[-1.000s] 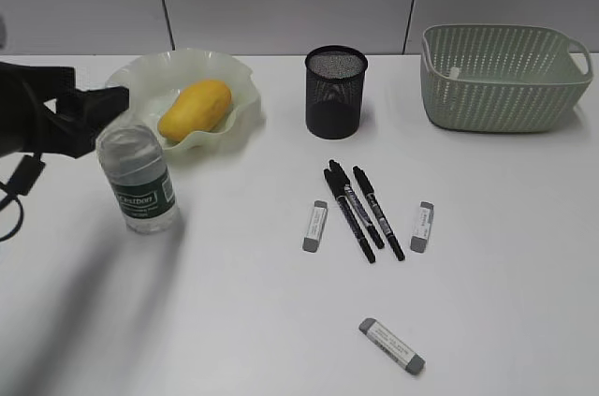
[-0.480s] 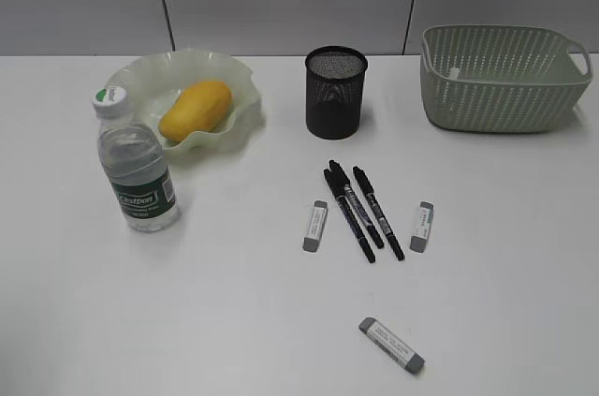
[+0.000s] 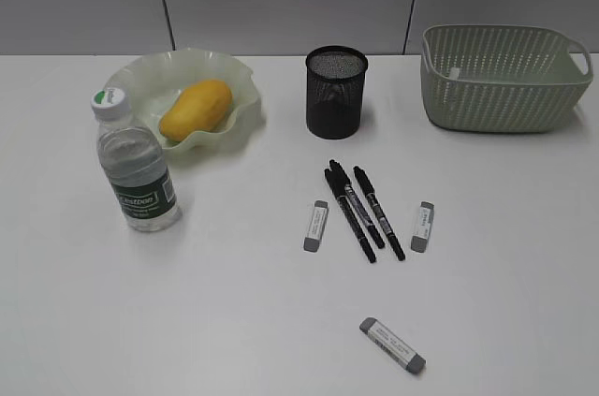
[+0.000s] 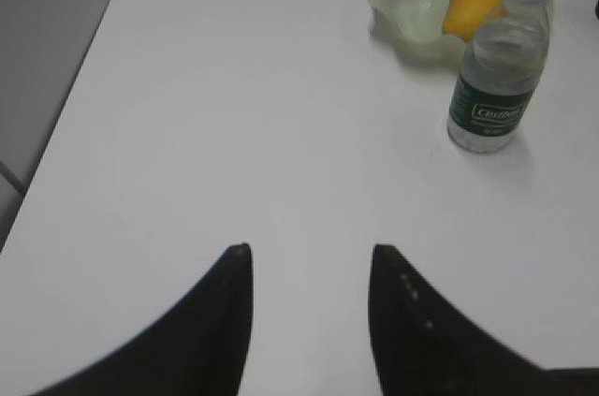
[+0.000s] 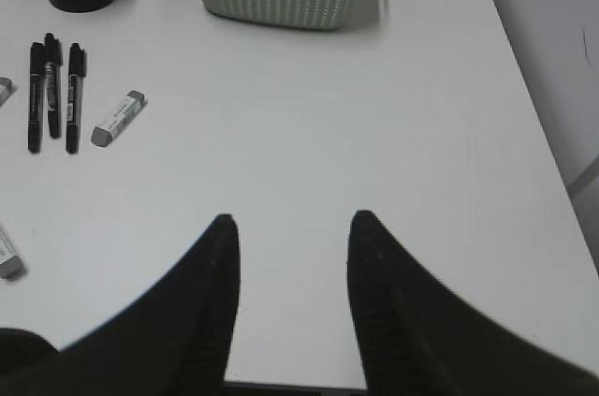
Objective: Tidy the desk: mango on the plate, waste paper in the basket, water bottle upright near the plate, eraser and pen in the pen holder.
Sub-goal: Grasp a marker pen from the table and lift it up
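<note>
Presently the mango point(image 3: 195, 109) is seen lying in the pale green wavy-rimmed plate point(image 3: 245, 78) at the back left of the white tabletop point(image 3: 187, 302). The Cestbon water bottle point(image 3: 137, 169) is observed standing upright just in front of the plate, white cap on top. The black mesh pen holder point(image 3: 336, 93) is placed behind the middle of the tabletop, and the weave-pattern basket point(image 3: 504, 78) at the back right; a small white scrap is glimpsed inside the basket, but what it is cannot be told. Three black pens point(image 3: 364, 211) are laid side by side in front of the pen holder. One grey-capped eraser point(image 3: 315, 226) is noted just left of the pens, a second eraser point(image 3: 422, 226) just right of them, and a third eraser point(image 3: 392, 344) nearer the front edge, well apart from the rest.

Neither arm is seen in the exterior view. The left claw point(image 4: 311, 260) is recorded with fingers apart over bare tabletop, nothing between them. The right claw point(image 5: 292, 227) is likewise seen parted and empty, over bare tabletop to the right of the pens.
</note>
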